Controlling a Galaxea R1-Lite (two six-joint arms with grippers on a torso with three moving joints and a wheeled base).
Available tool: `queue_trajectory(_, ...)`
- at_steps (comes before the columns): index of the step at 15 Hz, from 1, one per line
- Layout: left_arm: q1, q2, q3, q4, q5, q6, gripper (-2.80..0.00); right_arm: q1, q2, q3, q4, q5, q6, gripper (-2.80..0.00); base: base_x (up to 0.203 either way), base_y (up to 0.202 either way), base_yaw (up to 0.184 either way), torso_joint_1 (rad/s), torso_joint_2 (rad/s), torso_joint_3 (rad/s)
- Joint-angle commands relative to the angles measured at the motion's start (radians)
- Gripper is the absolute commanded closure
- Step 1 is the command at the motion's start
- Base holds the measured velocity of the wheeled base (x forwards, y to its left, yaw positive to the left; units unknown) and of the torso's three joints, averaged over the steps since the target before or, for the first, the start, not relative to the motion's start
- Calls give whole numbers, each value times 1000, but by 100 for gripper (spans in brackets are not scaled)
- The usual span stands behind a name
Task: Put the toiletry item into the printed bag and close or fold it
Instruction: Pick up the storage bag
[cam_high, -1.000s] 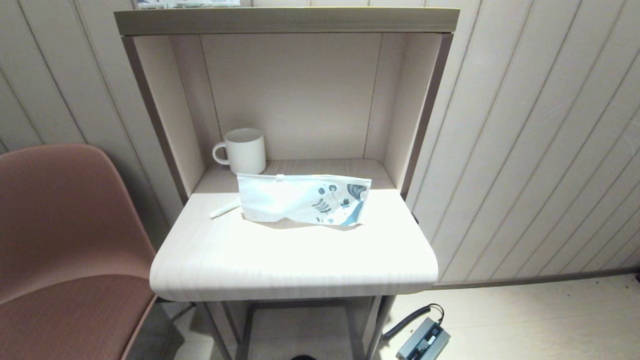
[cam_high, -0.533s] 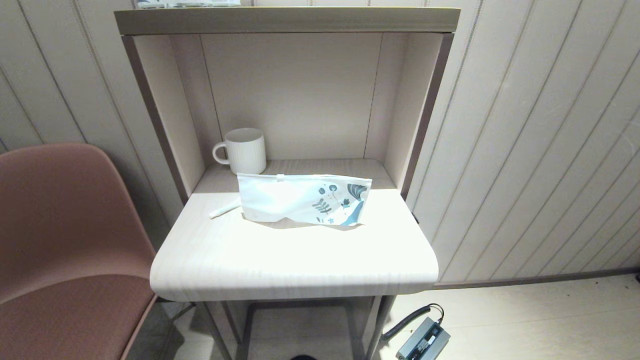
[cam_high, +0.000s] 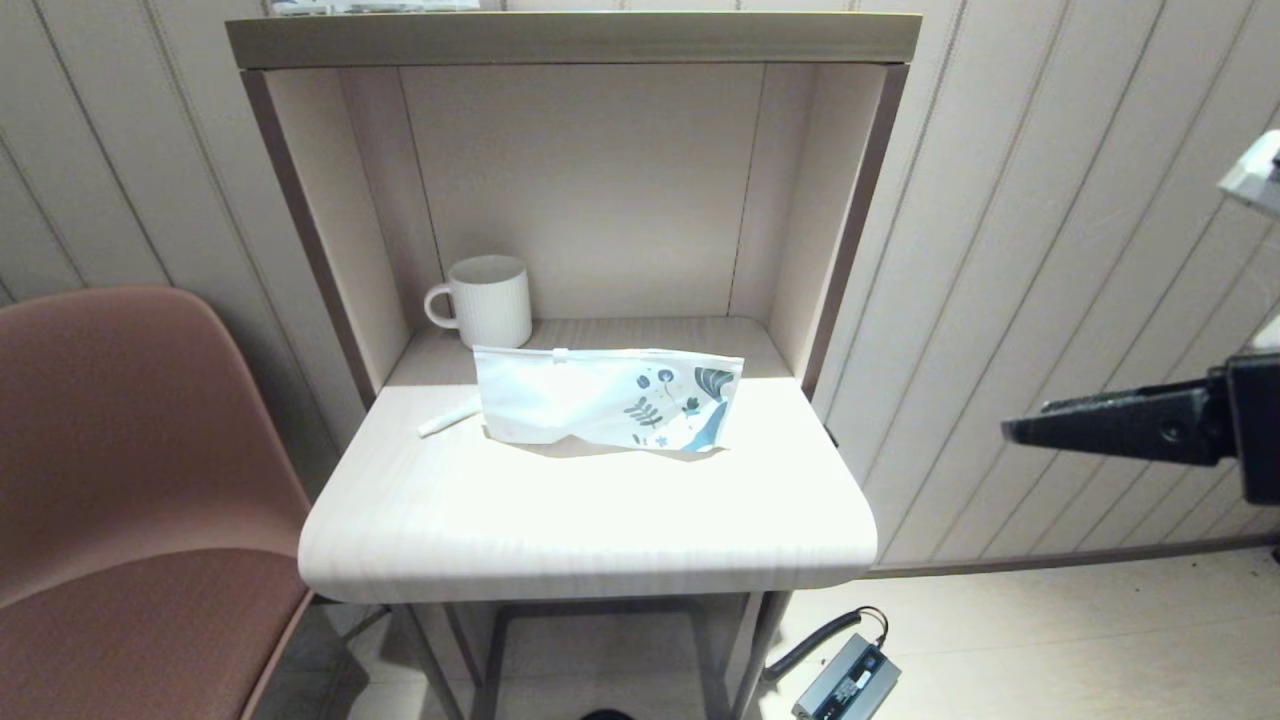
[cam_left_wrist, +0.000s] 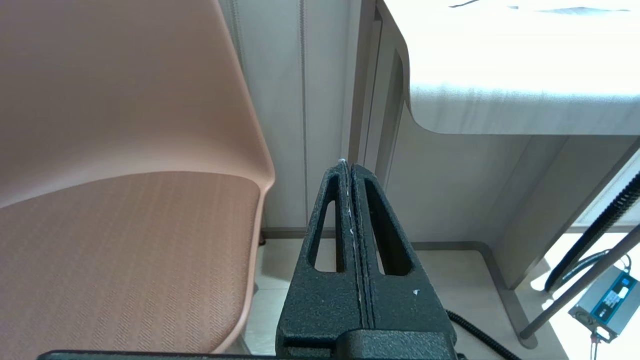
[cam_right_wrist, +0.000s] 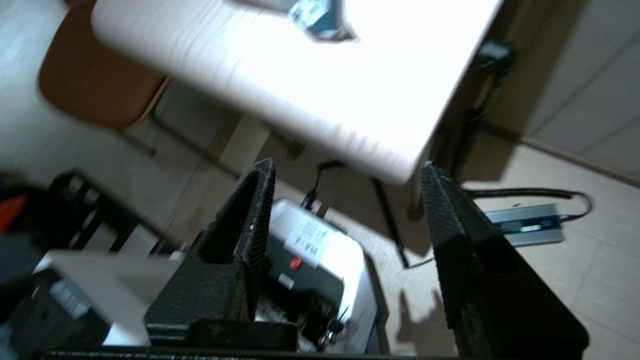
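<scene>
The printed bag (cam_high: 606, 397) lies flat across the back middle of the small table (cam_high: 590, 520), its leaf print at the right end. The toiletry item (cam_high: 449, 417), a slim white stick, rests on the table just left of the bag, touching or nearly touching its edge. My right gripper (cam_high: 1010, 432) enters from the right edge, well off the table's right side, open and empty; its wrist view shows the table corner and the bag's printed end (cam_right_wrist: 315, 15) beyond the spread fingers. My left gripper (cam_left_wrist: 348, 165) is shut and empty, low beside the chair, at about table-top height.
A white ribbed mug (cam_high: 487, 300) stands at the back left inside the shelf alcove (cam_high: 580, 190). A brown chair (cam_high: 130, 470) sits left of the table. A grey power adapter with cable (cam_high: 845, 680) lies on the floor at the lower right.
My right gripper has come into the head view from the right edge; it was out of sight before. The bag, stick and mug have not moved.
</scene>
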Motion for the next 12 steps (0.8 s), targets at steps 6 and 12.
queue_trajectory(6,0,0,0,0,0,-1,0,-20,272,-35,-70,44,-280,-280,0,0,0,5,0,-1)
queue_trajectory(12,0,0,0,0,0,-1,0,-29,503,-39,-365,219,-361,-280,0,0,0,0,0,0)
